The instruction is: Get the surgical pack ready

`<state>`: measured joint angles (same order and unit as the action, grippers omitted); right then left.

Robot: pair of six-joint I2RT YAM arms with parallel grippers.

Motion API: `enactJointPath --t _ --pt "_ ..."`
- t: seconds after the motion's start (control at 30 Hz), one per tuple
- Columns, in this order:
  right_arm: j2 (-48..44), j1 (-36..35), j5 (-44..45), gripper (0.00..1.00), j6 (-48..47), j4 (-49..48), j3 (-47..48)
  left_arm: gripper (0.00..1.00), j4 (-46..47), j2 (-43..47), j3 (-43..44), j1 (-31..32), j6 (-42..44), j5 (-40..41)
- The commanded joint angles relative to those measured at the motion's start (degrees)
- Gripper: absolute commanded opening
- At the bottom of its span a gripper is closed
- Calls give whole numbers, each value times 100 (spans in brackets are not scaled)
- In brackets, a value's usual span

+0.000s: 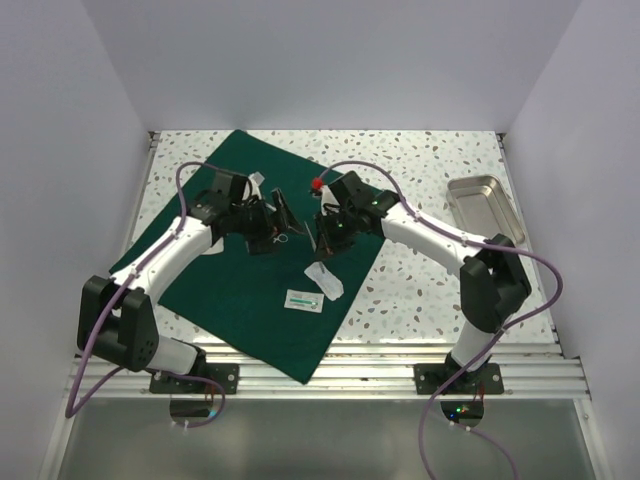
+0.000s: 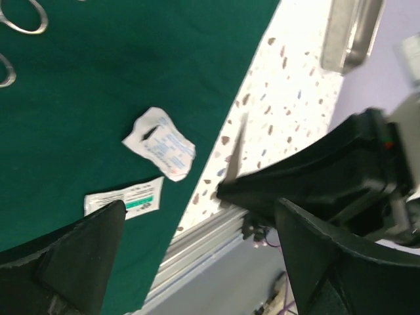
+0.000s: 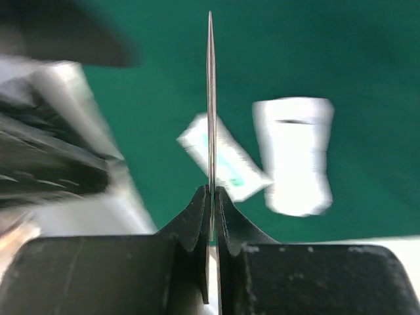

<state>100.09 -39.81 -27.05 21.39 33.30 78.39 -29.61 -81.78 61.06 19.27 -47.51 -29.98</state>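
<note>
White walls close in a speckled counter [image 1: 420, 290], with both arms reaching in from its near edge. On the left and centre of it lies the surgical pack [image 1: 235, 300], a dark green cloth spread open as a broad sheet set at an angle, one corner hanging over the near edge of the counter.

Above the middle of the cloth hangs the left end effector [image 2: 200, 205]. Its two black fingers [image 2: 79, 262] stand far apart, and nothing is between them or touching them. Its wrist view looks down on the cloth, where the steel ring handles [image 2: 26, 20] of an instrument lie at the far left of that view; the rest of the instrument is out of the picture.

Further along lie two white packets, both flat on the cloth near its right border: a crumpled packet [image 2: 161, 144] and, just beside it but apart, a flat packet with a green stripe [image 2: 125, 197].

Just right of the left arm's wrist is the right end effector [image 3: 211, 190], also above the cloth. Its fingers are pressed together on a thin metal piece [image 3: 210, 98], which sticks straight out beyond the fingertips and is seen edge-on, so what it is cannot be told. The piece is clear of the cloth and both packets.

At the far right a shiny steel tray [image 1: 485, 210] sits on the bare counter, well apart from the cloth.
</note>
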Motion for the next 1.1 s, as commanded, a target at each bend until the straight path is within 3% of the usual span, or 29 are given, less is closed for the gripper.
enactJointPath --t 0.0,0.07,0.1,0.2,0.27,0.43,0.6,0.77,1.07 --pt "-61 52 2302 0 -328 563 379 99 -449 136 117 -81 373 589" --pt "27 96 3026 0 -530 949 606 99 -694 214 91 -247 671 947" --pt "123 166 3961 0 -565 1133 694 99 -713 258 -5 -318 829 1028" --pt "229 621 5336 0 -697 1442 879 99 -678 477 -233 -450 1015 1371" --pt "282 1061 5691 0 -811 1408 897 99 -399 645 -436 -450 1138 1346" --pt "640 2477 6218 0 -2565 520 747 99 51 1181 -1069 -468 1446 1249" --pt "1223 3556 6555 0 -3403 329 1293 99 456 1419 -1517 -468 1350 959" --pt "1765 4120 6159 0 -3922 -263 1248 98 807 1472 -1799 -468 1349 800" --pt "2813 4631 6677 0 -4177 -174 1917 95 754 1156 -1650 -468 1191 844"
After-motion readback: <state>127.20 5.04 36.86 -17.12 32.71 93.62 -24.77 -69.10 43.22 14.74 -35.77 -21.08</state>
